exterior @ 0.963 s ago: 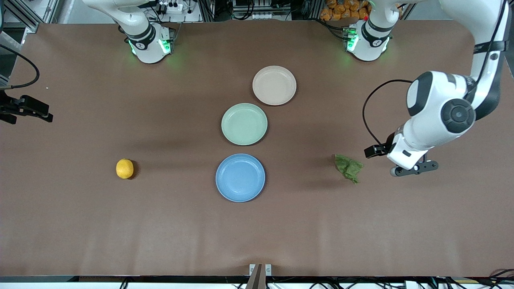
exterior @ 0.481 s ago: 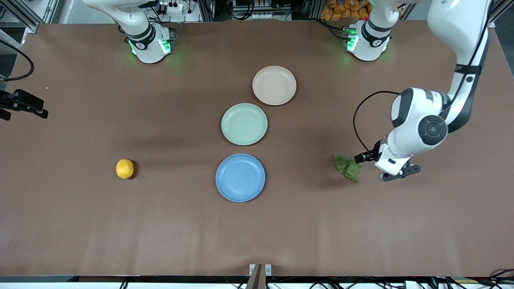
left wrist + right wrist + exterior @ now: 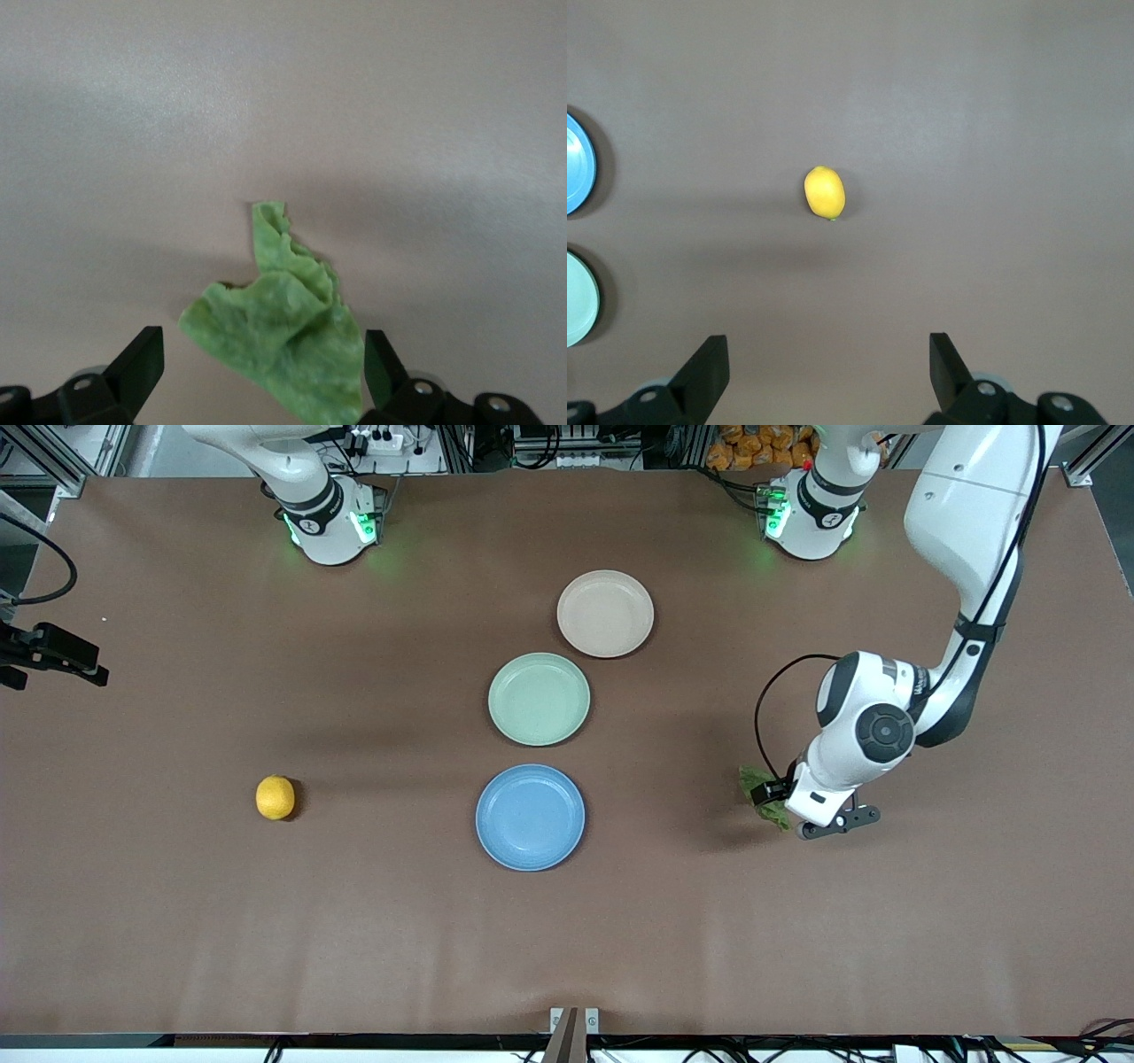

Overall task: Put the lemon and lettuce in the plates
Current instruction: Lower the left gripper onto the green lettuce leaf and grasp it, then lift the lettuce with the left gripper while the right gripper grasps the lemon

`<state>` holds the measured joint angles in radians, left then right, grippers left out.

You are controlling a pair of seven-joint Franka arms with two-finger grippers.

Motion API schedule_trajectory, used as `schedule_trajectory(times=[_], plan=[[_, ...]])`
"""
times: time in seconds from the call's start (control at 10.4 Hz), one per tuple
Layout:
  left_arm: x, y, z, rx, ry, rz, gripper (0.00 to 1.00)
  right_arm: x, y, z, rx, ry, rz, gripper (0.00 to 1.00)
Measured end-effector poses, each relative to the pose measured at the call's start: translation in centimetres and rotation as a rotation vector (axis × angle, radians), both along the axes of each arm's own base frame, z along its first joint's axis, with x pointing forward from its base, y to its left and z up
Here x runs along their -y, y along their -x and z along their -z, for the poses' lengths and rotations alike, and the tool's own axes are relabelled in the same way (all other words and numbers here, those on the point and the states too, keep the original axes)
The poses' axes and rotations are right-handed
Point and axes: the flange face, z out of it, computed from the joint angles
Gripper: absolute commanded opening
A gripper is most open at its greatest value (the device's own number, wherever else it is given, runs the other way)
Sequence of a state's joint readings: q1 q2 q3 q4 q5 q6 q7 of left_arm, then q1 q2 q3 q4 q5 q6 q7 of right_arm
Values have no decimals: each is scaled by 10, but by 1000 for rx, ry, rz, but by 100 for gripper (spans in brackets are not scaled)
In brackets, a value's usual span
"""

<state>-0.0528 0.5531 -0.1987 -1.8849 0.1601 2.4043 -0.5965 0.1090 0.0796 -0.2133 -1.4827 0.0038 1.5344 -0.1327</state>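
The lettuce [image 3: 755, 784] is a wrinkly green leaf lying flat on the brown table toward the left arm's end. My left gripper [image 3: 802, 804] is over it and open; in the left wrist view the leaf [image 3: 283, 341] lies between the two fingertips [image 3: 142, 359], untouched. The yellow lemon [image 3: 275, 797] sits on the table toward the right arm's end. My right gripper [image 3: 55, 657] is open and empty, high over the table's edge; its wrist view shows the lemon [image 3: 825, 192] well apart from the fingers. The blue plate [image 3: 530, 817] and the beige-pink plate [image 3: 605, 614] are empty.
A pale green plate [image 3: 539, 699] sits between the blue and beige-pink plates, the three in a slanting row mid-table. The blue plate's edge [image 3: 576, 164] and the green plate's edge [image 3: 578, 297] show in the right wrist view. Bare brown table surrounds the lemon and the lettuce.
My left arm has swung toward the table's middle and brought its gripper from beside the lettuce to over it. My right gripper has barely shifted. Lemon, lettuce and plates have not moved.
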Motion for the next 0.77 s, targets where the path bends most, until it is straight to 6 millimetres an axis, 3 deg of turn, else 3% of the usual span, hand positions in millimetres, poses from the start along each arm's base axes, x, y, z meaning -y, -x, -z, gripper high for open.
schedule_trajectory(times=[0.39, 0.77], plan=[[4, 2, 14, -6, -5, 7, 100, -5, -9, 34, -1, 2, 63, 100], [21, 5, 32, -26, -3, 11, 100, -36, -17, 71, 14, 0, 118, 100]])
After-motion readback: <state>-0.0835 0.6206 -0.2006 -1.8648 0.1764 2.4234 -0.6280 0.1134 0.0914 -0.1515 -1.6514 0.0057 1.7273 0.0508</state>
